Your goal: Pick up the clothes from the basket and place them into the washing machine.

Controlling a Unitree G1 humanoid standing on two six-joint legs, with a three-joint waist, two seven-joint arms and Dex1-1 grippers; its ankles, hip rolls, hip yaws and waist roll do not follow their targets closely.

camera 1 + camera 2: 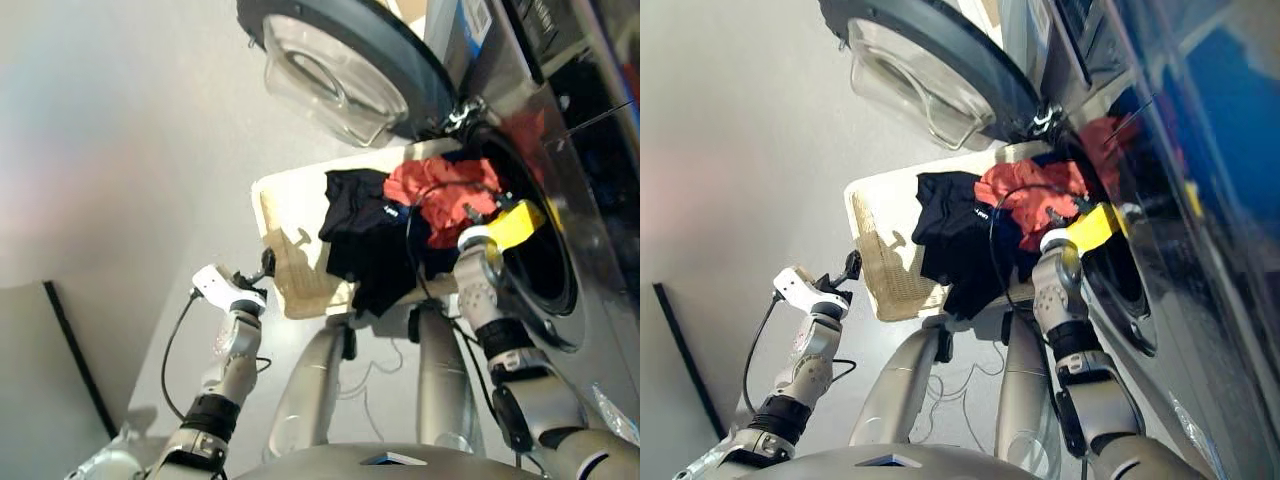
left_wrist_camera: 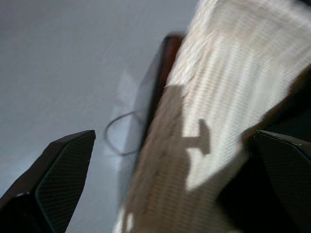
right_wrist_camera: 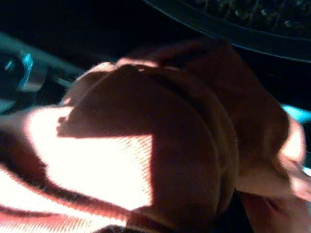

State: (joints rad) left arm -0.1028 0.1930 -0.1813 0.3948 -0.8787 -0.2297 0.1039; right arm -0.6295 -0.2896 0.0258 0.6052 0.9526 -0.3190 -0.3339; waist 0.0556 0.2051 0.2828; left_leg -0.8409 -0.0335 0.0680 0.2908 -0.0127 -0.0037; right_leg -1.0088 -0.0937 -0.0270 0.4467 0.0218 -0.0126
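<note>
The right end effector grasps the coral-red fabric garment; the dark grey washing machine's round porthole lies just beyond it. The left end effector hangs released.

My two arms are silver-grey metal with black bands at the joints, the left forearm slim and rounded, the right forearm a knobbly grey casting with bolt holes. I see a white block at the left wrist with a thin black cable looping down from it, and a bright yellow piece at the right wrist with another black cable arcing over it. In the left wrist view my left gripper shows two black fingers with a fine dimpled, mesh-like surface.
</note>
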